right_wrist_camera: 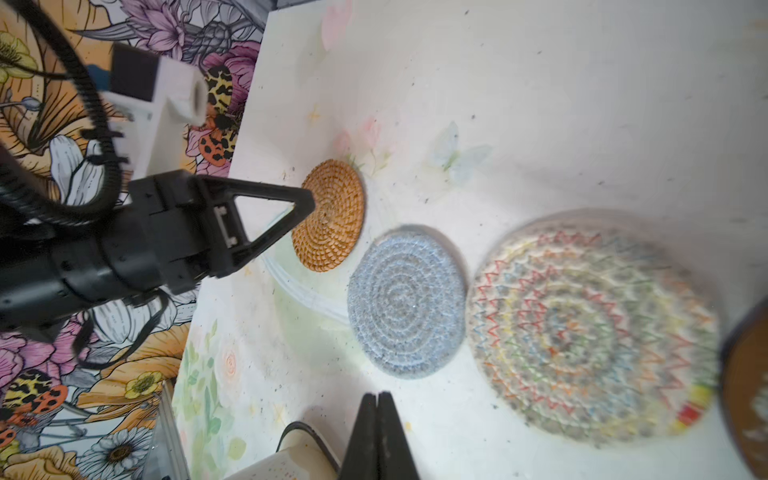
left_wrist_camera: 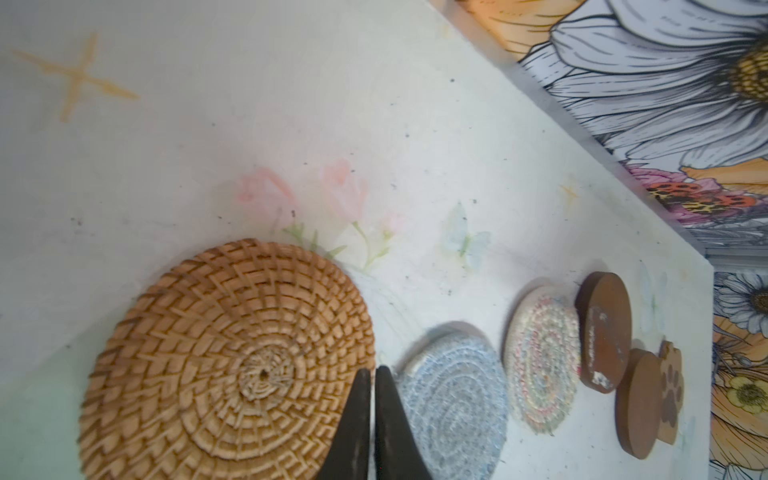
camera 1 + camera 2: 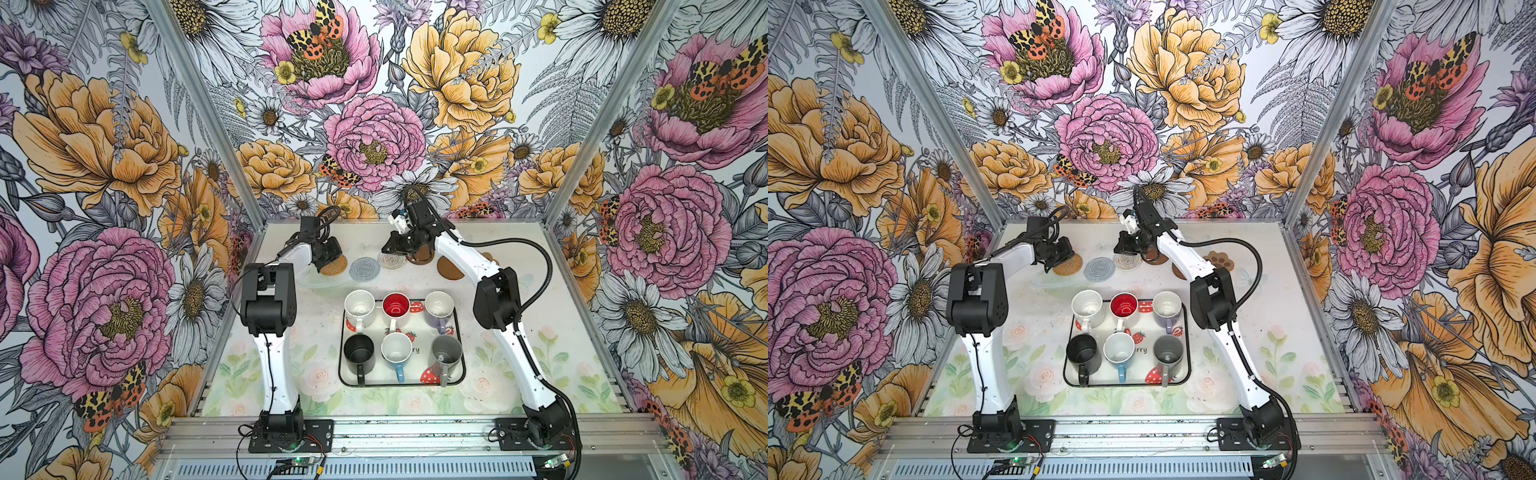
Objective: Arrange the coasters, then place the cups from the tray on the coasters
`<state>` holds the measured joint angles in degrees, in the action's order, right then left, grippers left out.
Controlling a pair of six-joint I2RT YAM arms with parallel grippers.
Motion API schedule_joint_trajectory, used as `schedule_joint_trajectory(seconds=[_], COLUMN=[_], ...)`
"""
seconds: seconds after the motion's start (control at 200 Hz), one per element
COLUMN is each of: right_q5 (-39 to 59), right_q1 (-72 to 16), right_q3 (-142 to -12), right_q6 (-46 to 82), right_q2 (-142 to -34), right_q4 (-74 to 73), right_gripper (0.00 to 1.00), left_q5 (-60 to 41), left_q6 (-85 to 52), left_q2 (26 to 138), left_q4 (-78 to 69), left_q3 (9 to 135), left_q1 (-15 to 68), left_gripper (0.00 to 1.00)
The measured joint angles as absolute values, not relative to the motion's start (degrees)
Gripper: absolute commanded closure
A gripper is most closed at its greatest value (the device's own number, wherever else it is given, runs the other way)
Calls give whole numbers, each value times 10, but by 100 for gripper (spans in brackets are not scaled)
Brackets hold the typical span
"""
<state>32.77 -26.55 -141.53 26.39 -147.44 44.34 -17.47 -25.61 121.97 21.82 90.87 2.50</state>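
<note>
All six cups sit in the tray [image 3: 413,370], two rows of three, none on a coaster yet. Tray's far row: white cup [image 3: 360,307], red-inside cup [image 3: 396,304], lavender cup [image 3: 439,305]. Near row: black cup [image 3: 359,353], light blue cup [image 3: 396,348], grey cup [image 3: 446,351]. All handles point toward the tray's near edge.

The coasters lie in a row on the surface beyond the tray's far edge. The rattan coaster [image 2: 224,357] is off the far-left corner. Then come the blue-grey coaster [image 2: 453,395], stitched pale coaster [image 2: 540,357], scuffed brown disc [image 2: 604,328], plain brown disc [image 2: 640,399] and paw coaster [image 2: 671,386], which is off the far-right corner, tight against the plain disc.

My left hand [image 2: 372,374] is clenched, tips at the rattan rim on the blue-grey side. I see nothing pinched. My right hand [image 1: 377,399] is clenched and empty, over bare surface just past the tray's far edge, by the stitched coaster.

Handling, my guess: the coasters are light. Rattan and discs are stiff, so I'd pinch an edge or push them flat. The woven ones are soft and will flop, so sliding is safer. The cups look glazed, heavier, breakable and slick. I'd grip the wall at the rim and stay off the handle.

Writing: only "erry" reads on the tray in a top view, the rest is hidden by cups. No brands legible.
</note>
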Motion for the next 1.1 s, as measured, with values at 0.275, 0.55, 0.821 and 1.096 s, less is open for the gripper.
schedule_joint_trajectory(seconds=[0.275,0.55,0.821,1.096], right_q5=[296,286,287,287], right_q1=[-245,-243,-243,-243], right_q3=[-1467,-1514,-1518,-1518], right_q6=[264,264,264,264], right_q2=[-1519,-1581,-1601,-1610], right_q4=[444,444,445,445], right_gripper=[100,100,100,100], left_q5=[-199,-221,-225,-224], left_q6=[-256,-256,-262,-267], left_q2=[1196,1244,1288,1301], left_q4=[212,211,215,215], left_q3=[917,937,940,948], left_q1=[91,106,107,106], left_gripper=[93,95,97,99])
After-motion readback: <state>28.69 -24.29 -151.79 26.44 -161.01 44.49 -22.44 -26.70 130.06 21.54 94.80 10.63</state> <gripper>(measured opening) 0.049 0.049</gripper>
